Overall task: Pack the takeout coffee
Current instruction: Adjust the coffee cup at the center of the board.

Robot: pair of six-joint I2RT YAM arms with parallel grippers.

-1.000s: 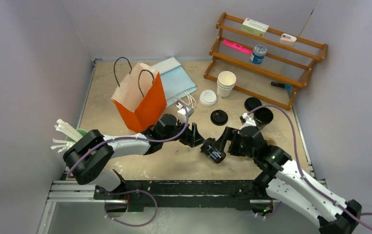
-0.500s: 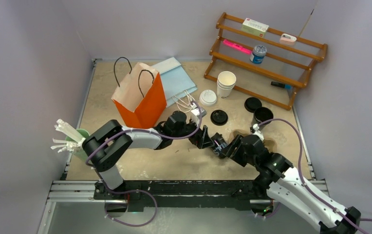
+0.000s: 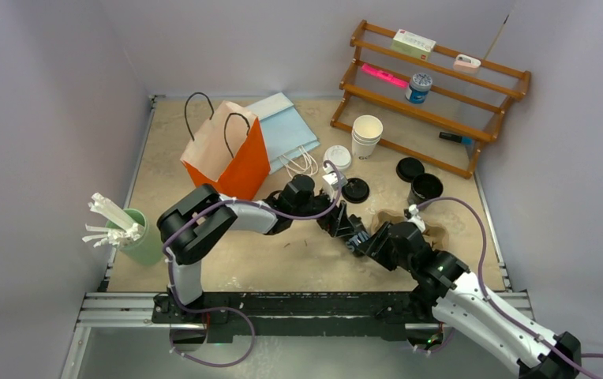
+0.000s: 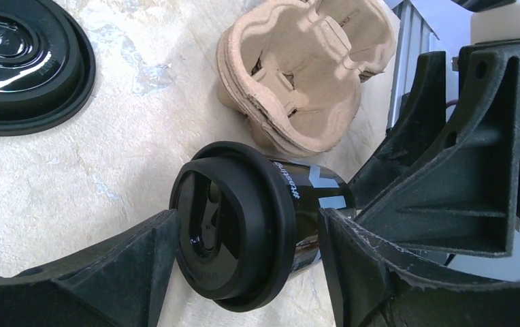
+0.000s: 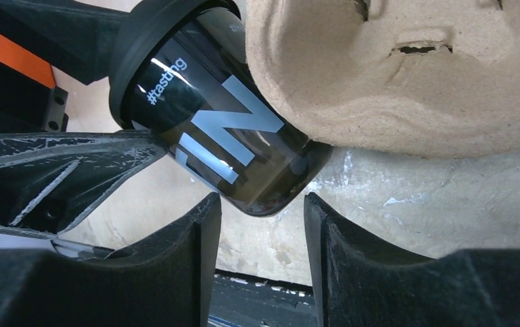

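Note:
A black cup with white print and a black lid (image 4: 237,231) lies tilted, its side against the brown pulp carrier (image 4: 305,68). My left gripper (image 4: 247,225) is closing on its lid end: one finger at the lid, the other at the cup wall. In the right wrist view the cup (image 5: 223,129) has its base just at the mouth of my right gripper (image 5: 263,204), which is open and not gripping it. From above, the left gripper (image 3: 346,225) and right gripper (image 3: 368,239) meet at the cup (image 3: 355,234). A second, open black cup (image 3: 425,188) and loose black lids (image 3: 355,189) (image 3: 410,168) stand behind.
The carrier (image 3: 428,229) lies right of the grippers. An orange paper bag (image 3: 227,154) stands open at the left, with a blue bag (image 3: 286,130) behind it. Stacked white cups (image 3: 366,134), a white lid (image 3: 336,157), a wooden rack (image 3: 432,87) and a green cup of straws (image 3: 136,233) are around.
The left gripper moved right and is closing around the cup's lid end. The right gripper moved down, and its jaws are closing near the cup's base.

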